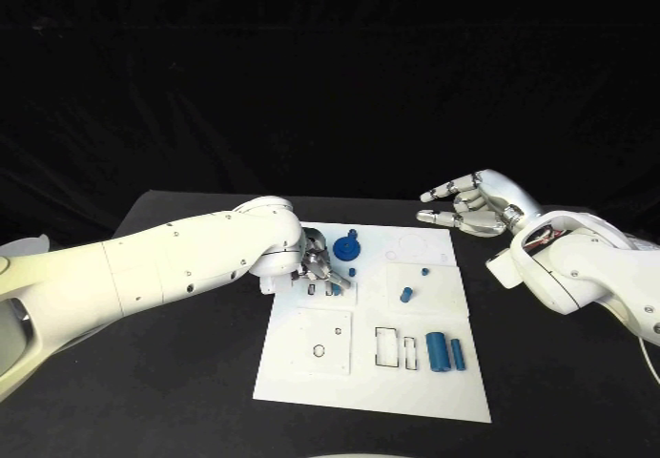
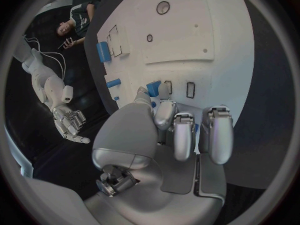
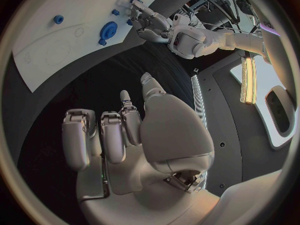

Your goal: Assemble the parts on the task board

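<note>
We see our left hand (image 1: 314, 268) low over the task board (image 1: 371, 382), fingers (image 2: 185, 135) curled beside a small blue part (image 2: 153, 87) though we cannot tell whether they pinch it, while our right hand (image 1: 477, 206) hovers off the board's far corner above the bench (image 1: 550, 382), fingers (image 3: 100, 140) partly curled, holding nothing.

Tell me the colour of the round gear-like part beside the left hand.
Blue; the gear shows best in the head view, on the white board.
</note>
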Controlling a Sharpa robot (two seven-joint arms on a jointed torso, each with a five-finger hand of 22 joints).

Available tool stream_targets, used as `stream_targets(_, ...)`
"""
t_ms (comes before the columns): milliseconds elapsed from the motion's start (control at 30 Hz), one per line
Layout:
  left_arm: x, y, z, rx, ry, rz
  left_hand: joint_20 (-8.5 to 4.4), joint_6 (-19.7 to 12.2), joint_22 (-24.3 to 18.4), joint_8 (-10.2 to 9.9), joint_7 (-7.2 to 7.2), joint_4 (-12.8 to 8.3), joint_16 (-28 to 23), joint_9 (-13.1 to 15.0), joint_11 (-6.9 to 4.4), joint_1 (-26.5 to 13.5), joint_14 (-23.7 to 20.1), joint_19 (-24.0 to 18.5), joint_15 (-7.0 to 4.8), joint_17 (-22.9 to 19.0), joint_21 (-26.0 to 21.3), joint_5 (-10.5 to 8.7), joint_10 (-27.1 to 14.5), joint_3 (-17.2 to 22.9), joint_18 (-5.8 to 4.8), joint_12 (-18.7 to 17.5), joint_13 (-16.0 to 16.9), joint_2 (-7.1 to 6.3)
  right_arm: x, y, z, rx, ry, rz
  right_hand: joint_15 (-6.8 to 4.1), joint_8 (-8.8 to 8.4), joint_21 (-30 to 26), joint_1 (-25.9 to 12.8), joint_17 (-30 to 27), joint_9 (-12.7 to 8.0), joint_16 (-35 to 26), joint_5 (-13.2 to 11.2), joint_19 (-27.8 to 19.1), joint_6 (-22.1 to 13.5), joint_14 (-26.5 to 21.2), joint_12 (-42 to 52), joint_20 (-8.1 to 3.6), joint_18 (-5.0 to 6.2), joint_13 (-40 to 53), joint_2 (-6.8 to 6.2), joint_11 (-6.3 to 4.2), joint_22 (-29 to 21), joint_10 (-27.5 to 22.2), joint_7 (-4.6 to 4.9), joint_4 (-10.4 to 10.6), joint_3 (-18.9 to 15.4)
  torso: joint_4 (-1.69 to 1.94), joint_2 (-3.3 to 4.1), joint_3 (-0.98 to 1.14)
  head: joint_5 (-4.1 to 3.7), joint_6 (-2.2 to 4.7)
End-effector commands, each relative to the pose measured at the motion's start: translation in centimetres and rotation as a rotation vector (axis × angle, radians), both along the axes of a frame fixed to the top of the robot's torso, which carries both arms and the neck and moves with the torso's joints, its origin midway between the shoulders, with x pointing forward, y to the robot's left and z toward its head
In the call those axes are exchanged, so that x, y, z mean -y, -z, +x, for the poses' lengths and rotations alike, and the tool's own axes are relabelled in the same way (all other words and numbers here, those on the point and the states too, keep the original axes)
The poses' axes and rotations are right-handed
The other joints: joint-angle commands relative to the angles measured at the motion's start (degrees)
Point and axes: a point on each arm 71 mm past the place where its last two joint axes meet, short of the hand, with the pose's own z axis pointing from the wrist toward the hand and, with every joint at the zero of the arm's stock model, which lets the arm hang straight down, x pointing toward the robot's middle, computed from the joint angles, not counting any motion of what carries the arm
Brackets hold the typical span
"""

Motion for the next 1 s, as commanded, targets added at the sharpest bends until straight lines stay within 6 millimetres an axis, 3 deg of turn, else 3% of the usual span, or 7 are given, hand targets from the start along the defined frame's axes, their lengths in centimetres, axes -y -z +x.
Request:
stream_targets(33,0.0,0.1,0.0,-0.013,0.003,0.019,-0.47,-0.6,10.7,0.3,-0.10,-0.1,0.2,0.2,-0.20,1.3,6.0,3.9,-0.40,15.1,0.2,0.39,0.1,1.1,-0.76,0.3,0.0,0.24,-0.2,0.1,-0.1,-0.005,-0.021,0.002,-0.20,0.19,-0.2,-0.2,11.2,0.1,-0.2,0.3,1.1,0.4,5.1,-0.1,-0.18,0.23,6.2,0.57,-0.06,4.3,-0.1,0.05,0.1,-0.3,-0.05,0.00,0.00,0.04,-0.06)
stream_targets(133,0.0,0.0,0.0,-0.008,-0.001,0.014,-0.60,-0.9,10.5,-0.1,-0.29,-0.6,0.2,0.5,-0.37,3.4,6.0,3.8,-0.56,15.1,0.1,0.78,0.0,3.4,-0.72,0.1,-0.1,0.66,-0.2,0.1,-0.1,-0.008,-0.025,0.002,-0.20,0.19,-0.2,-0.2,11.2,0.1,-0.2,0.3,1.1,0.4,5.1,-0.1,-0.18,0.23,6.2,0.57,-0.06,4.3,-0.1,0.05,0.1,-0.3,0.02,-0.02,-0.02,0.04,-0.09)
stream_targets(200,0.0,0.0,0.0,-0.005,-0.002,0.011,-0.76,-1.4,10.5,-0.5,-0.44,-1.4,0.2,0.5,-0.53,5.6,6.0,3.7,-0.73,15.1,0.0,2.86,-0.1,5.6,-0.70,-0.1,-0.2,0.74,-0.3,0.1,-0.1,-0.010,-0.029,0.002,-0.20,0.19,-0.2,-0.2,11.2,0.1,-0.2,0.3,1.1,0.4,5.1,-0.2,-0.18,0.23,6.2,0.60,-0.06,4.4,-0.1,0.04,0.1,-0.3,0.06,0.00,-0.01,0.02,-0.09)
stream_targets(400,0.0,-0.1,0.0,0.004,-0.013,-0.009,-1.02,-2.0,10.3,-1.4,-0.37,-1.7,0.2,0.8,-0.59,9.2,6.0,3.7,-0.89,15.1,-0.1,4.77,-0.6,13.1,-0.66,-0.9,-0.5,-0.57,-0.4,0.3,-0.2,-0.019,-0.035,0.000,-0.21,0.20,-0.2,-0.1,11.2,0.1,-0.2,0.4,1.1,0.4,5.1,-0.2,-0.20,0.23,6.2,0.83,-0.08,4.4,-0.1,0.03,0.1,-0.3,0.09,-0.02,-0.02,0.04,0.07)
stream_targets(700,-0.5,-0.6,-0.1,0.064,-0.057,-0.080,-0.76,-2.4,10.3,0.0,0.24,-1.1,0.2,4.0,-0.35,7.4,6.0,3.6,-0.26,15.1,-0.2,5.73,-0.3,36.5,-0.62,-1.6,-0.9,-9.84,-0.5,0.6,-0.3,-0.025,-0.040,-0.008,-0.22,0.19,-0.2,0.0,11.5,0.1,-0.1,0.5,1.1,0.4,5.1,0.0,-0.21,0.22,6.2,1.06,-0.08,4.4,0.0,0.03,0.1,-0.2,0.11,0.01,0.04,0.02,-0.02)
stream_targets(733,-0.6,-0.7,-0.1,0.070,-0.062,-0.086,-0.62,-2.6,10.4,0.7,0.51,-1.8,0.2,5.2,-0.40,4.7,6.0,3.7,-0.33,15.1,-0.2,5.40,0.0,42.0,-0.65,-1.5,-0.8,-12.31,-0.5,0.6,-0.3,-0.025,-0.040,-0.010,-0.22,0.19,-0.2,0.0,11.5,0.1,-0.1,0.5,1.1,0.4,5.1,0.0,-0.21,0.22,6.2,1.06,-0.08,4.4,0.0,0.03,0.1,-0.2,0.14,0.01,0.03,0.01,-0.02)
stream_targets(1000,-1.1,-1.3,-0.6,0.122,-0.067,-0.093,-0.56,-2.6,10.5,1.6,0.08,-4.4,0.2,6.8,-0.28,1.3,6.0,3.7,-0.49,15.1,-0.2,5.18,0.1,47.3,-0.66,-1.7,-1.2,-14.05,-0.4,0.9,-0.2,-0.025,-0.038,-0.012,-0.23,0.18,-0.3,0.0,11.3,0.1,-0.2,0.5,1.0,0.4,5.1,-0.2,-0.21,0.25,6.1,1.11,-0.08,4.2,-0.1,0.04,0.0,-0.2,0.22,0.05,0.15,0.20,0.06)
